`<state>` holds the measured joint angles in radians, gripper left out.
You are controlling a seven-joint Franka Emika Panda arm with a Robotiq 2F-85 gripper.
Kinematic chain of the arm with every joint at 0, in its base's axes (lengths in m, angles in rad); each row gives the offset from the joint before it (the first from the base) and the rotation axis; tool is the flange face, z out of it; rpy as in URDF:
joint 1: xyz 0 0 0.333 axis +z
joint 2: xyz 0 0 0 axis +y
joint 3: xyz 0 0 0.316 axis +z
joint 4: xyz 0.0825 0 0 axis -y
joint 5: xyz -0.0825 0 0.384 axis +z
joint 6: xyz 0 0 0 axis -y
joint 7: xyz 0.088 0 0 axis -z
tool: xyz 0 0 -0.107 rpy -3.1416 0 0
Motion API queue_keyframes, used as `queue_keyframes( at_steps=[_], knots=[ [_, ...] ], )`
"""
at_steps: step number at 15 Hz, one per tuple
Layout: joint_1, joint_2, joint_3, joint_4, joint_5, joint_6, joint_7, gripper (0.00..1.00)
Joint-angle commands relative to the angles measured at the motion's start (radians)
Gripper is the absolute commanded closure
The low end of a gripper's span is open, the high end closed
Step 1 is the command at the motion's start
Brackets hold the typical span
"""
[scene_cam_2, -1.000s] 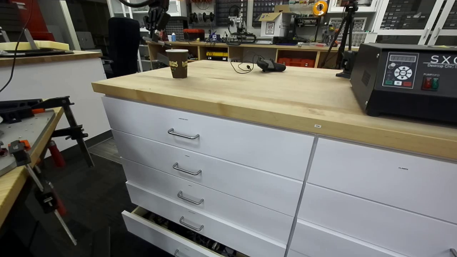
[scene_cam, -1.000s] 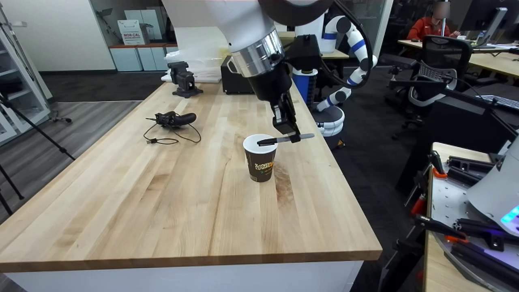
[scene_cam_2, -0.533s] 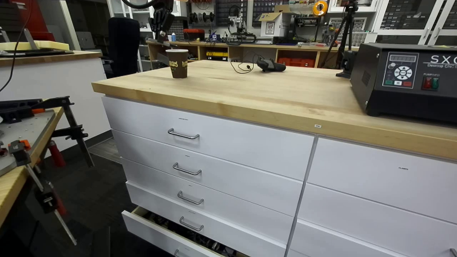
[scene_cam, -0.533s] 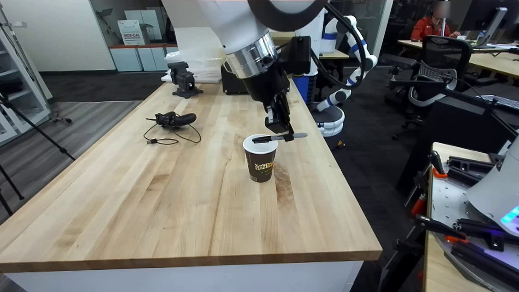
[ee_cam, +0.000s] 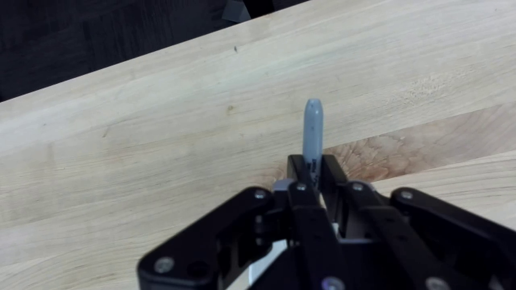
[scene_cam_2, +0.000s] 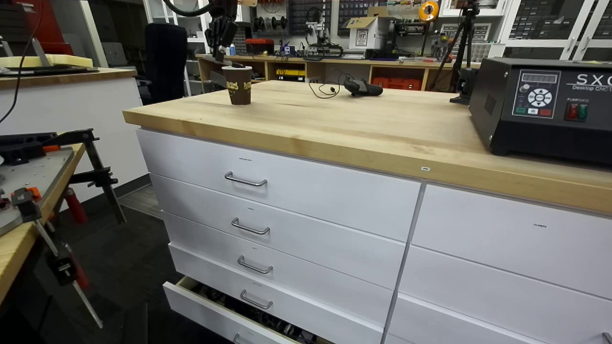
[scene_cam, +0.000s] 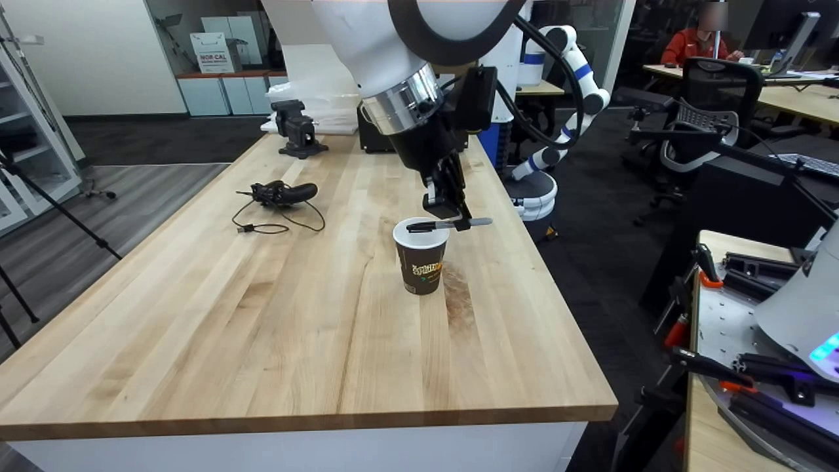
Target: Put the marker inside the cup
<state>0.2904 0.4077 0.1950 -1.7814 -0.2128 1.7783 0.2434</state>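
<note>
A dark brown paper cup with a white rim stands upright on the wooden table; it also shows in an exterior view. My gripper is shut on a grey marker with a black cap. The marker lies nearly level, its black cap end over the cup's mouth and its grey end beyond the fingers. In the wrist view the fingertips pinch the marker, grey end pointing up the picture. A piece of the cup's white rim shows beneath the gripper; the rest is hidden.
A black handheld device with a cable lies on the table. A black vise and a black control box stand farther along. The table's edge runs close beside the cup. A lower drawer is open.
My gripper has moved with the marker toward the cup, leftward in an exterior view, bringing the cap farther over the mouth. Lately it also sinks slightly. The cup has not moved.
</note>
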Motion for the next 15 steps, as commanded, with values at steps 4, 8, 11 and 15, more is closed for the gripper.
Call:
queue_keyframes(
  at_steps=[4, 8, 11, 15],
  knots=[
    [0.024, 0.000, -0.025, 0.020, 0.000, 0.041, 0.077, 0.44],
    [0.023, -0.048, -0.030, -0.017, 0.009, 0.147, 0.152, 0.18],
    [0.027, -0.078, -0.031, -0.034, 0.008, 0.196, 0.201, 0.02],
    [0.024, -0.020, -0.027, 0.023, 0.008, 0.160, 0.153, 0.00]
  ],
)
